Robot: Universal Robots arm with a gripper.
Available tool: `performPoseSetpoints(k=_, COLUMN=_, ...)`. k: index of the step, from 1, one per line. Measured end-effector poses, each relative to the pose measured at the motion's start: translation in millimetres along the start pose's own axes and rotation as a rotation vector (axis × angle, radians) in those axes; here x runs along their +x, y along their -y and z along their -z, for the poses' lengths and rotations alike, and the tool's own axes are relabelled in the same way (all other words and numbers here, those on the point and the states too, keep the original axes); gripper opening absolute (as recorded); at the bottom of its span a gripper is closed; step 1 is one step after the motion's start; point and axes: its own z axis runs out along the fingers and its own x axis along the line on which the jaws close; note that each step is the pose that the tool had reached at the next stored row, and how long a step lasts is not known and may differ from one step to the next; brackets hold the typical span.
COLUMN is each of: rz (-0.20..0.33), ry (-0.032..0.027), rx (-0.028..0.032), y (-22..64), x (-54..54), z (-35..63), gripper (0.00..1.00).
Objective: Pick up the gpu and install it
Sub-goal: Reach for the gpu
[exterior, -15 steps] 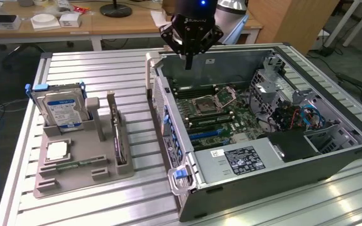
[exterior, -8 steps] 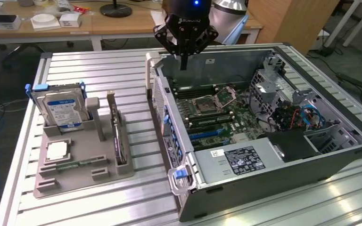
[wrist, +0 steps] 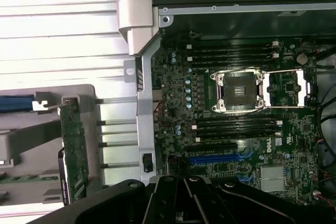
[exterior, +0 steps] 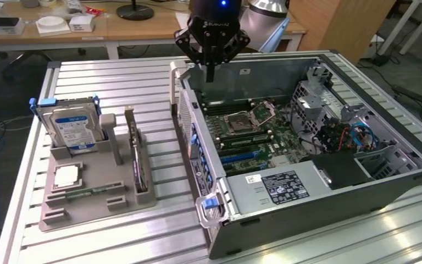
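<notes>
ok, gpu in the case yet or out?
Out. The gpu stands on edge in the grey tray beside the open computer case; the blue slot inside is empty.

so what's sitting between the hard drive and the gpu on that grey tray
A grey upright post of the tray stands between the hard drive and the gpu, which stands on edge. The exterior view shows this.

ROBOTIQ is printed on the gripper (exterior: 209,74) above the case (exterior: 387,184). Inside the case, the motherboard (wrist: 173,77) bears a Dell logo (wrist: 269,144). The drive (exterior: 70,129) label beside the case is unreadable.
</notes>
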Motion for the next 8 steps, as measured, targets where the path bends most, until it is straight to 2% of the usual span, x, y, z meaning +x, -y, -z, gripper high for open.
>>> performPoseSetpoints(k=8, rz=0.000, ry=0.0000, rx=0.0000, y=0.6, x=7.0, z=0.2, gripper=0.10)
